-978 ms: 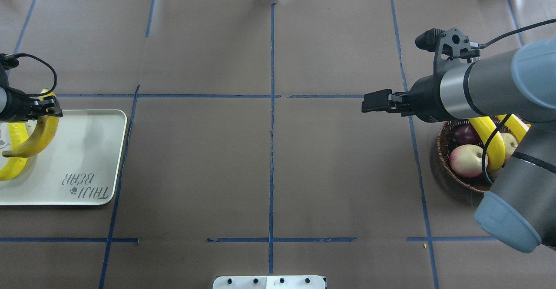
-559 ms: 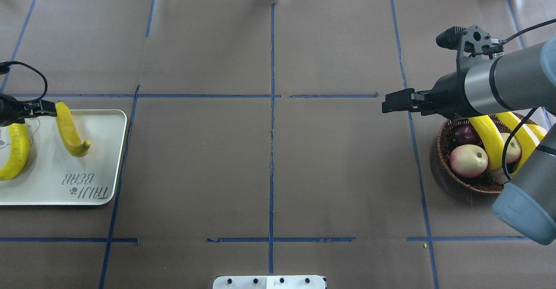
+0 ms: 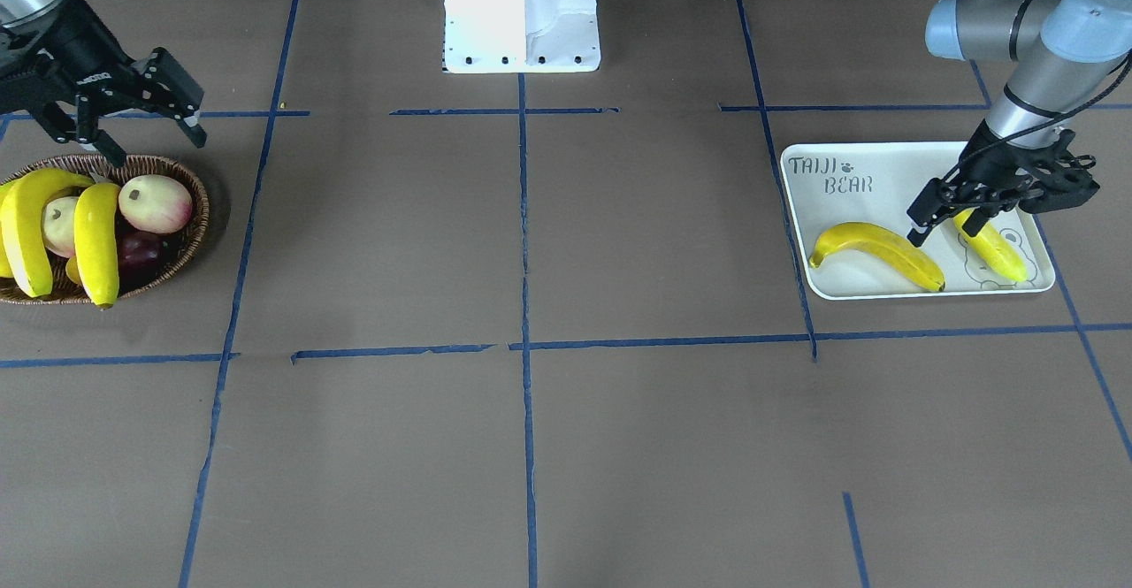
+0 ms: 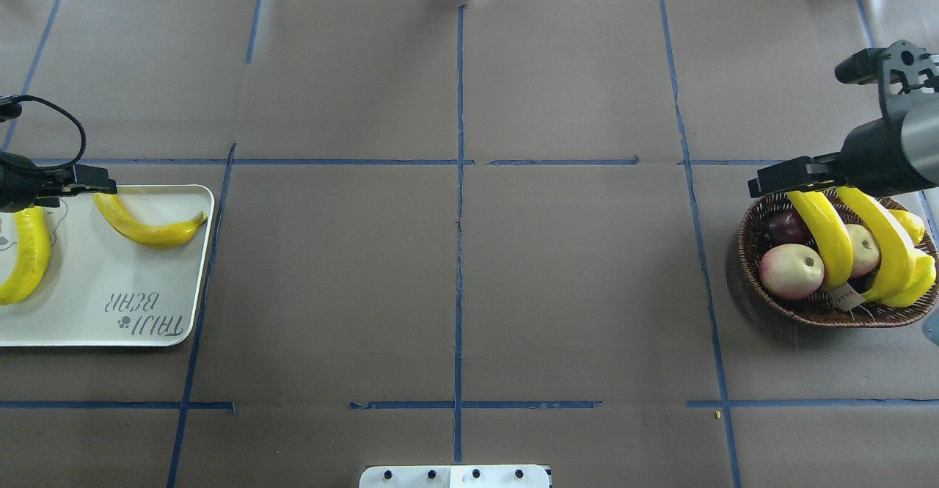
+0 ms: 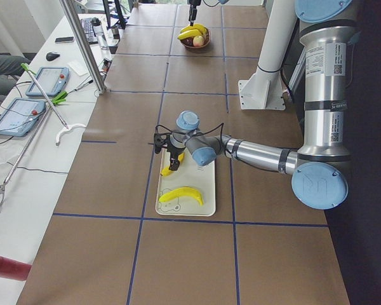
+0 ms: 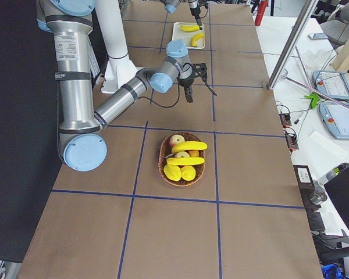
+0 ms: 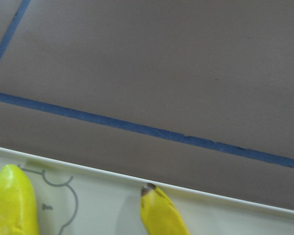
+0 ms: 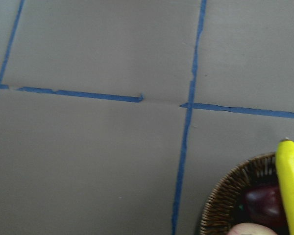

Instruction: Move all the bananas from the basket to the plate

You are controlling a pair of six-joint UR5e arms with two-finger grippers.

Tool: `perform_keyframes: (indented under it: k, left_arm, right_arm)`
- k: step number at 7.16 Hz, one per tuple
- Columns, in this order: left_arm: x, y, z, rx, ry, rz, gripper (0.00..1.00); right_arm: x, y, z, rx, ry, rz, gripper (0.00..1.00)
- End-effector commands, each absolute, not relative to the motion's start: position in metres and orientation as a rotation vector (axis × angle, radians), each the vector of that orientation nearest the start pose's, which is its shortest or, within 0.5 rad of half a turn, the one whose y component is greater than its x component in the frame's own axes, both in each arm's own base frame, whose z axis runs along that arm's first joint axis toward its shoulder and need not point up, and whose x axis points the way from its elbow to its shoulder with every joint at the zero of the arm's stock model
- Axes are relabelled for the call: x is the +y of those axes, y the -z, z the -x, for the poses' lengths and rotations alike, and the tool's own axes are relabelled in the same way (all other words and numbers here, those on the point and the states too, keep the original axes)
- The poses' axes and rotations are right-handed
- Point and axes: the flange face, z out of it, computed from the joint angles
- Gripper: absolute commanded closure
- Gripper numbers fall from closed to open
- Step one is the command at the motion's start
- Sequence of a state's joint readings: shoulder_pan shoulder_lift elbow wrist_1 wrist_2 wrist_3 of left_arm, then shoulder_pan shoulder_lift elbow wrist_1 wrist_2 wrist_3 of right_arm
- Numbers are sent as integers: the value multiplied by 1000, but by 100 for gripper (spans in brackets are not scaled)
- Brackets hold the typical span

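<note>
I see a flat off-white plate (image 4: 110, 290) with a bear drawing and the words TAIJI BEAR. It sits at one end of the brown paper worktop (image 4: 330, 290), which has blue tape lines on it. Two long bright-yellow bananas lie on the plate and do not touch. The curved banana (image 4: 147, 231) is along one long edge of the plate. The other banana (image 4: 29, 249) lies on the bear drawing. The left gripper (image 3: 944, 217) hangs just over the plate between them. Its two black fingers are spread apart and there is nothing in them.

Far off at the other end is the shallow brown woven basket (image 4: 747, 242). Two more bananas are in it. The near banana (image 4: 825, 235) and the far banana (image 4: 888, 246) lie side by side on top of the other fruit. Under them are a pale apple with a pink blush (image 4: 791, 270) and a dark purple fruit (image 4: 786, 227). The right gripper (image 3: 141, 133) hangs over the basket's rim. Its fingers are wide apart and hold nothing.
</note>
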State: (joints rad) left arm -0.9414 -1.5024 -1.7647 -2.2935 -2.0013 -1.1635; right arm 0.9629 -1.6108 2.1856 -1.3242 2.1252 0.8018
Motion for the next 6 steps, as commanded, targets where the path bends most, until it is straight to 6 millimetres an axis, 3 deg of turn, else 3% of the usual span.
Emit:
perform_keyframes:
  k: [1,2,3,4,5,6]
  left_arm:
    - [-452,-480,-221,994,327,-170,0]
    - [-461,-460,-228,1013,353,-162,0]
    - [-470,-443,-236,1024,372,-154,0]
    - [-474,-432,-241,1039,404,-139,0]
    - [-478,-423,-246,1052,408,-139,0]
    - [-478,-421,-248,1054,407,-137,0]
  right_arm:
    - [-397,-417,131,-851,151,-259,0]
    - [-393,-443,107,-837,176,-248,0]
    - [-390,-473,99,-812,192,-213,0]
    - [-395,-517,102,-784,177,-138,0]
    - [-398,-545,104,-770,174,-91,0]
    - [-401,-559,107,-778,180,-61,0]
